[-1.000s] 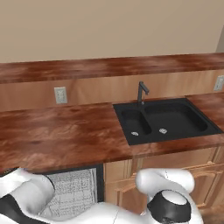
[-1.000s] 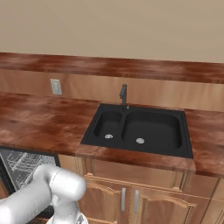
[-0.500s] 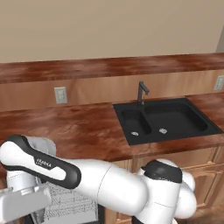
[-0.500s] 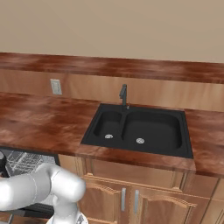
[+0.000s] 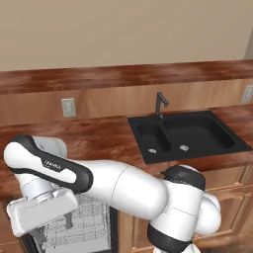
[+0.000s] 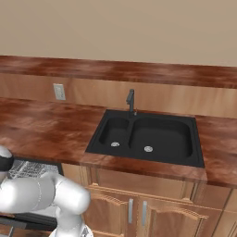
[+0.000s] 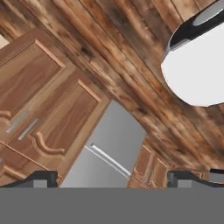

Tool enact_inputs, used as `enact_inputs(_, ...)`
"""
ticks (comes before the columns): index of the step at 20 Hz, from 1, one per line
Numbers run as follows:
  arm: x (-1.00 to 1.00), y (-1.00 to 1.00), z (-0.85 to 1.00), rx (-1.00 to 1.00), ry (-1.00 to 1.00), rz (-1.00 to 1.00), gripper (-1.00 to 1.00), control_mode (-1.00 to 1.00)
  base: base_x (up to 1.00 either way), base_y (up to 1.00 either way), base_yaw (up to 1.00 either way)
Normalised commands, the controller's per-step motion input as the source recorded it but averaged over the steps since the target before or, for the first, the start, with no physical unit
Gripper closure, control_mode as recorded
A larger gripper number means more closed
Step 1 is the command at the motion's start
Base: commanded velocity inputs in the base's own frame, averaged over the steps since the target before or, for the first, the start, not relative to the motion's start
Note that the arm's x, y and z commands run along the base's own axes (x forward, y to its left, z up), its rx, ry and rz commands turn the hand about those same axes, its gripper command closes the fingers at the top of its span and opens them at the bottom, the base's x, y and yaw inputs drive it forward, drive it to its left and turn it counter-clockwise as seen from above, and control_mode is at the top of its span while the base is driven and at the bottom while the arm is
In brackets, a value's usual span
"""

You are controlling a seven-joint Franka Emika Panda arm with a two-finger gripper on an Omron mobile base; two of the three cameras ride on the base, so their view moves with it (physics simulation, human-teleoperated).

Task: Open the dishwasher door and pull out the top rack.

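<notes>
The top rack sits at the lower left of the left base view, a light-grey wire grid seen from above, just under the front edge of the table. In the right base view it shows at the left edge, with a dark band below it. Since the grid lies open to view from above, the dishwasher door is judged already swung down and the rack at least partly drawn forward; how far cannot be told.

The hand hangs directly over the rack's left part with its jaws wide and nothing between them. In the hand view its 2 tips stand far apart, facing wooden floor and cabinet fronts, not the rack.

To the right, well apart, are the black sink and its faucet; an outlet sits on the back wall.

Risks: a finger could drop through the wire grid and snag instead of hooking the front rail. With the hand camera turned away, a misaligned grasp is likely. The arm's bulky upper link could also brush the table edge.

The only writing is pale lettering on the arm's dark link, small but readable as "FRANKA".
</notes>
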Motion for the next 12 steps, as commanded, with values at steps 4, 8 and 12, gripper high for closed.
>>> enact_inputs(4, 0.11, -0.72, 0.01, -0.24, -0.06, 0.00, -1.00, -1.00, 0.00, 0.00, 0.00)
enact_inputs(8, 0.05, -0.70, 0.01, -0.18, -0.06, 0.00, -1.00, -1.00, 0.00, 0.00, 0.00)
enact_inputs(12, 0.05, -0.81, 0.00, -0.08, -0.05, 0.00, -1.00, -1.00, 0.00, 0.00, 0.00)
